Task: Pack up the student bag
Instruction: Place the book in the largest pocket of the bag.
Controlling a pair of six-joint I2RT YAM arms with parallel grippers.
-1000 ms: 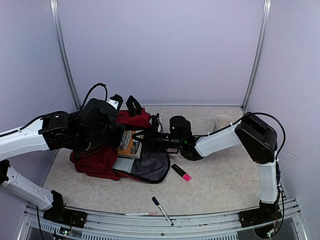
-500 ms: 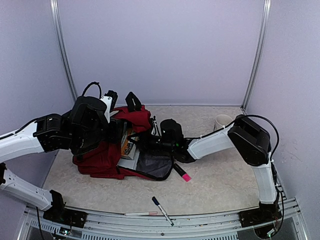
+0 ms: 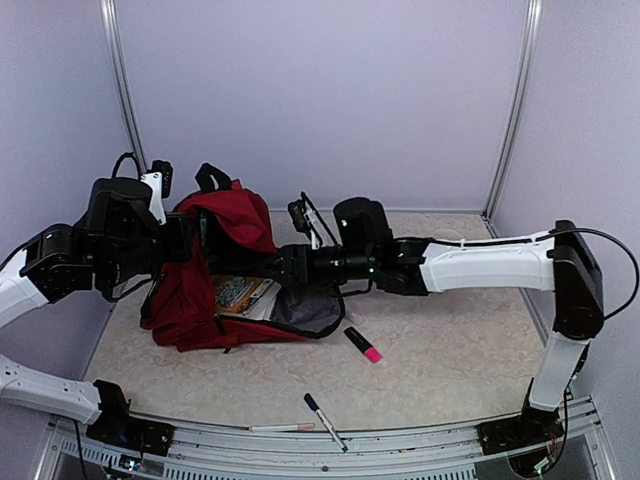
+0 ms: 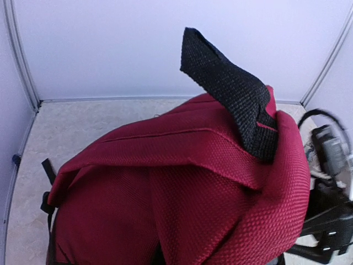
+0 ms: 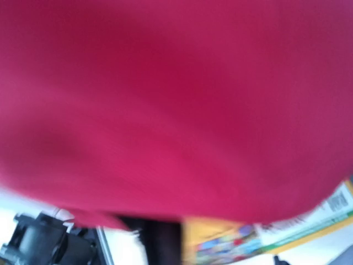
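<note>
We find left claw (image 3: 193,233) pressed against top of student bag (image 3: 232,222), its gap hidden. Bag: dark red coarse weave, slumped at left side of counter (image 3: 450,345), stiff black webbing loop (image 4: 234,102) upright. Right claw (image 3: 284,266) at bag mouth beside orange booklet (image 3: 240,293); we cannot tell its gap.

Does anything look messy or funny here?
Yes. The student bag is slumped open on its side with its top flap raised, and a colourful book is poking out. A pink highlighter, a blue-capped pen and a pale thin pen lie loose on the table, outside the bag.
</note>
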